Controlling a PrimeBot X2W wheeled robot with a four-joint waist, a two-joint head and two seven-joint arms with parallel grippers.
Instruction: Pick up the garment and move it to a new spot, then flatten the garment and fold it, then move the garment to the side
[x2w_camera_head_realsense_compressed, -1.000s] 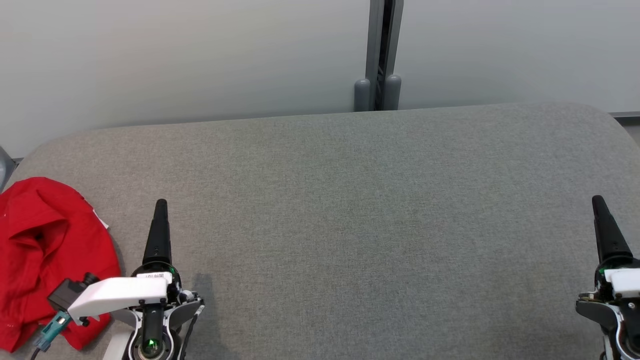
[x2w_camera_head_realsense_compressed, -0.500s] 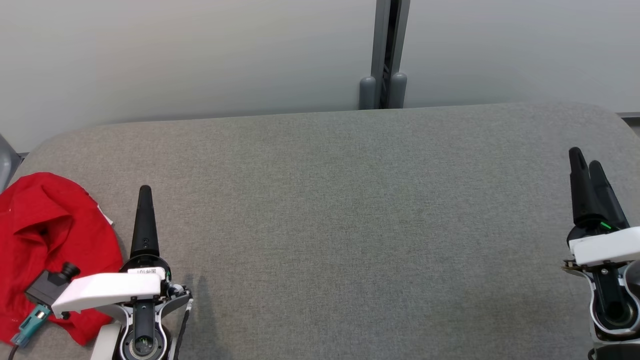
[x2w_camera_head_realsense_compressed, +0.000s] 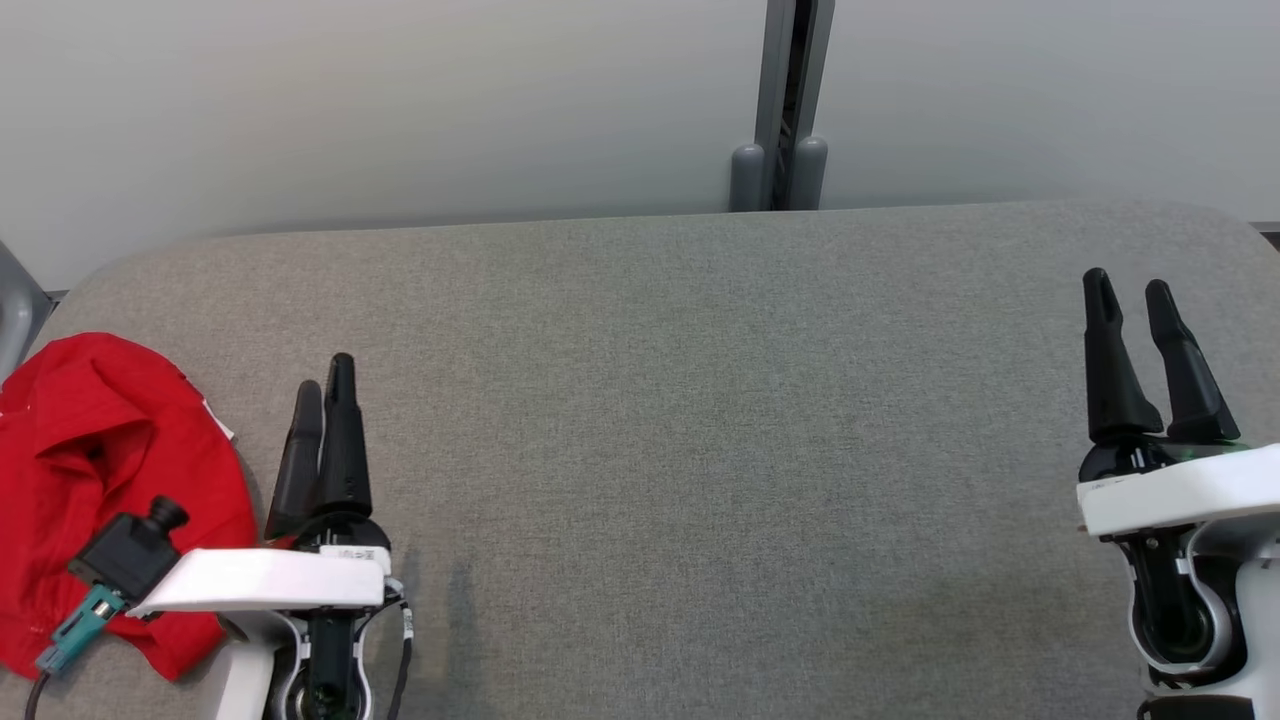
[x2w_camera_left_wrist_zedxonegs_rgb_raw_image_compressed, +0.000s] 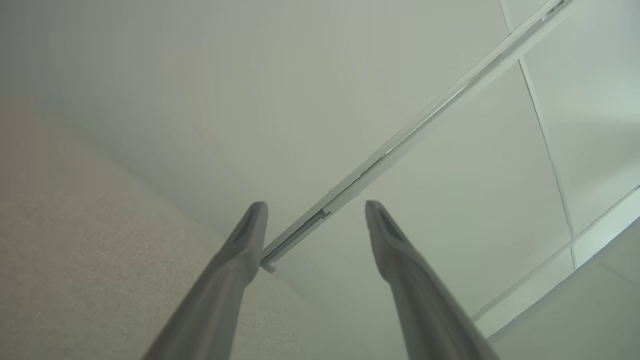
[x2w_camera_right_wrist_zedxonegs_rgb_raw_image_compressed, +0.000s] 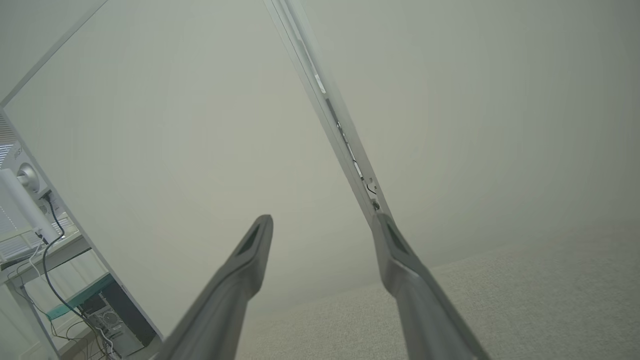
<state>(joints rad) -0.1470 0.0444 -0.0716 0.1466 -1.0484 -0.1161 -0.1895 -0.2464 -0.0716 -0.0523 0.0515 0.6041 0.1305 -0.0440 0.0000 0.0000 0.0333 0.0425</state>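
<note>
**0 of 3 steps done: both grippers empty, garment untouched at left**

Left gripper: fingers spread, nothing between them. Its wrist view looks past the table edge at the wall panels, not at cloth. Right gripper: same, spread and empty, over the table's right end and aimed up at the wall.

Garment: crumpled red heap at the near-left corner of the table, partly cut off by the head view's left edge. There is a small white bit at its right edge. No number, stripes or white sleeves show in this bunch, so calling it the jersey is my read, not confirmed. The left fingers stand just right of it, apart from it. The left wrist's camera box overlaps the heap's lower right part in the head view; can't tell if they touch.

The grey table top runs open between the 2 grippers.

Status, my judgement:
- Pick up and move: not started. Nothing is gripped and the heap lies slack.
- Flatten and fold: not started. The heap is bunched, with no fold shape.
- Move aside: not started.

All 3 steps are left. The left arm is nearest for the first grab and would need to tip its fingers down onto the heap. The middle of the table looks like the free spot for laying it out.
</note>
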